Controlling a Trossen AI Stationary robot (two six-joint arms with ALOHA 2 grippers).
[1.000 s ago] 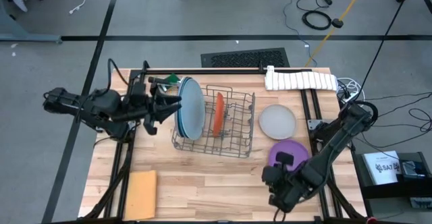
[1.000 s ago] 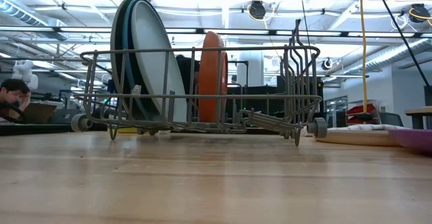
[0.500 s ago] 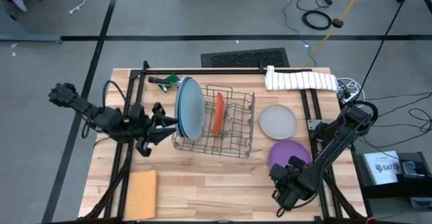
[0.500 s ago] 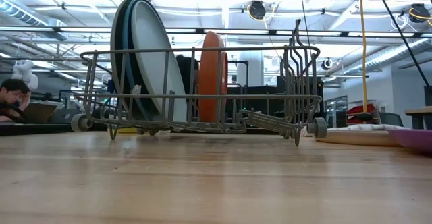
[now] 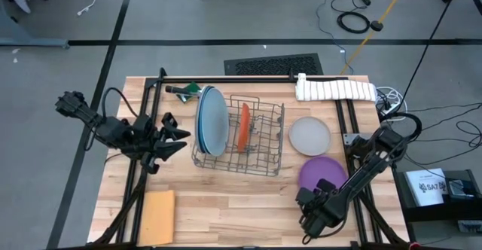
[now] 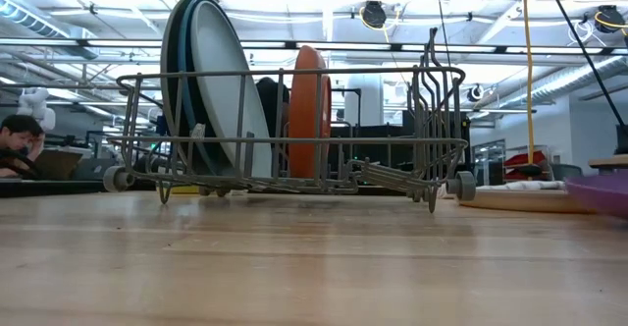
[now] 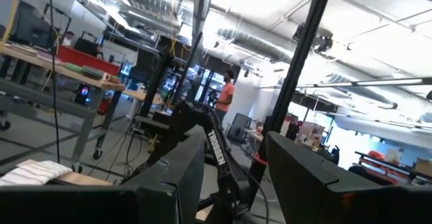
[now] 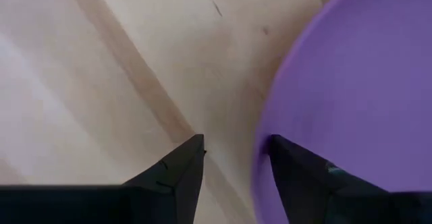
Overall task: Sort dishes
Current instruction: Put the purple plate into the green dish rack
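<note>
A wire rack [image 5: 260,141] holds three large plates [image 5: 211,120] on edge at its left end and an orange plate [image 5: 245,127] upright in the middle; the low view shows the large plates [image 6: 211,81] and the orange plate [image 6: 307,110]. A light grey plate [image 5: 309,135] and a purple plate [image 5: 327,171] lie right of the rack. My left gripper [image 5: 181,139] hangs open left of the rack, clear of it. My right gripper [image 8: 236,146] is open at the purple plate's near rim [image 8: 260,156]. My right gripper comes from above, pointing down. One finger [image 8: 297,166] stands over the purple plate's near rim and the other [image 8: 179,166] over bare wood beside it. I cannot tell whether either finger touches the plate.
A flat tan sheet [image 5: 157,206] lies at the near left corner. A folded white towel [image 5: 335,89] and a dark-handled tool [image 5: 184,89] sit along the far edge. Bare wood stretches between rack and near edge. A person [image 6: 18,139] sits in the room behind.
My left gripper has drawn back from the large plates toward the table's left and near edges, staying open. My right gripper has come down to the purple plate's near rim. In the low view the purple plate's edge now shows slightly higher.
</note>
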